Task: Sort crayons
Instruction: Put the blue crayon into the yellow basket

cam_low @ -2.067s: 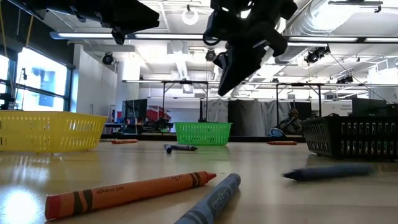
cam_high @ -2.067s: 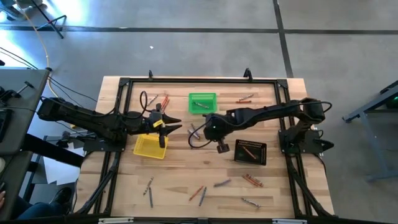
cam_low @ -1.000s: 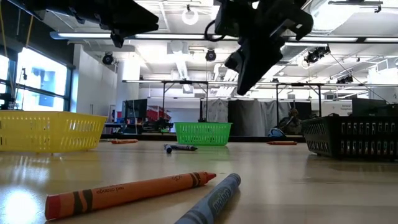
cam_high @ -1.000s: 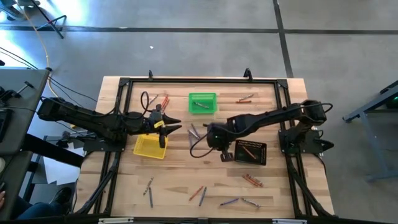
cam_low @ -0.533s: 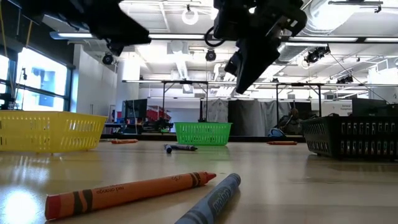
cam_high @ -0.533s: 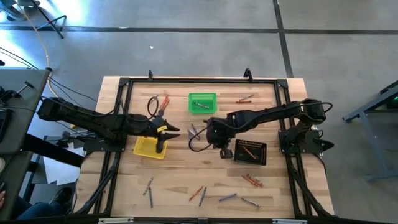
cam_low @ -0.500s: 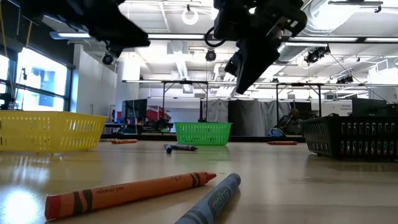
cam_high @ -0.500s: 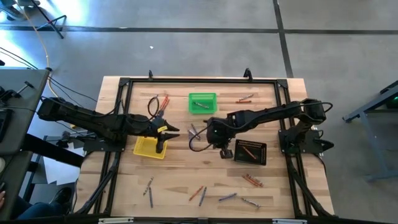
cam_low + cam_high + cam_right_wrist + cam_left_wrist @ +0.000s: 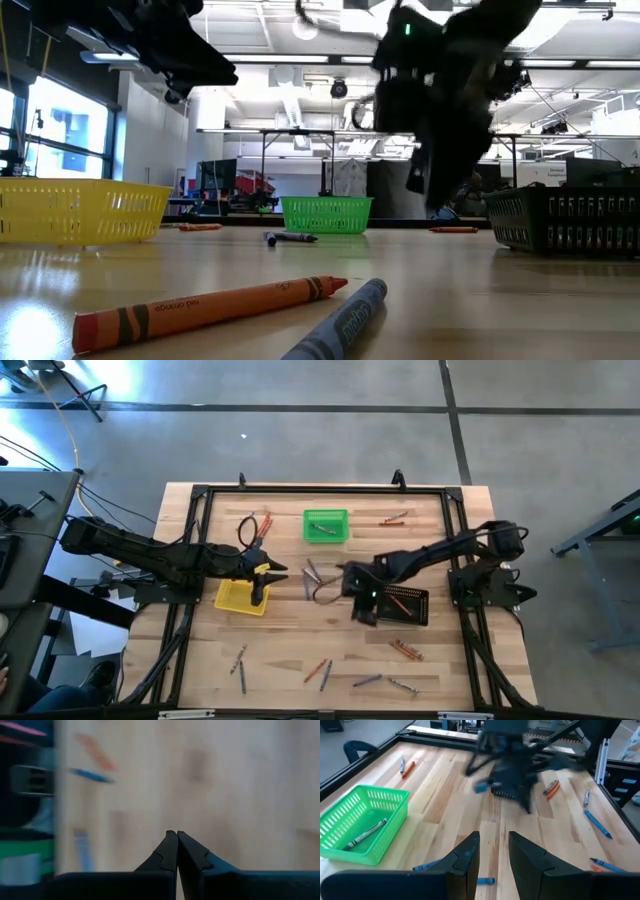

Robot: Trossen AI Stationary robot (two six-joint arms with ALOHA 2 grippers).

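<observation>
Crayons lie loose on the wooden table: blue-grey ones (image 9: 312,572) at the centre, orange-red ones (image 9: 265,520) at the far left, more (image 9: 318,672) near the front edge. One crayon (image 9: 367,834) lies in the green basket (image 9: 325,525). My left gripper (image 9: 270,572) hangs open above the yellow basket's (image 9: 240,597) far right corner, nothing between its fingers (image 9: 467,855). My right gripper (image 9: 362,617) is shut and bare, low beside the black basket's (image 9: 403,605) left wall; in its own view the fingertips (image 9: 172,842) meet over bare wood.
A black frame (image 9: 200,495) runs round the table's edges. An orange crayon (image 9: 210,305) and a blue one (image 9: 345,320) lie close to the low camera. More orange-red crayons (image 9: 405,650) lie in front of the black basket. Bare wood shows between the baskets.
My right gripper has sunk toward the table beside the black basket, rolling and tipping its fingers further down, still shut. My left gripper has tipped downward a little over the yellow basket, its gap unchanged.
</observation>
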